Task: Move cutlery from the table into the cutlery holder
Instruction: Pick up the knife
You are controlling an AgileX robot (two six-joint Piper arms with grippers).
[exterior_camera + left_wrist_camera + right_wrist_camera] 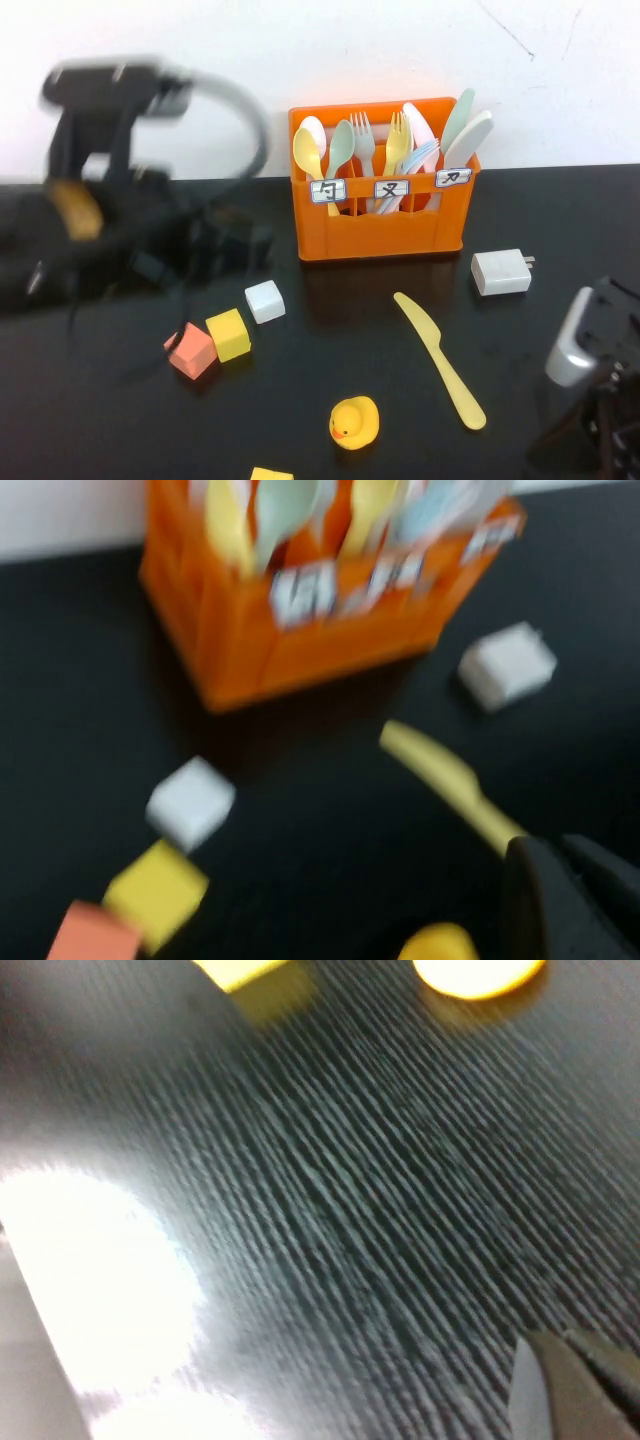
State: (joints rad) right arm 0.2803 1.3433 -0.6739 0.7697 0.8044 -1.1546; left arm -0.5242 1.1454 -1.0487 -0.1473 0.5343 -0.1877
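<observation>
Black table [330, 350], yellow knife [440, 360] lying between left tool [140, 265] and right tool [600, 440], both tools closed

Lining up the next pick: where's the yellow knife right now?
High view: the knife lies flat on the table, right of centre, in front of the holder, between the duck and charger.
</observation>
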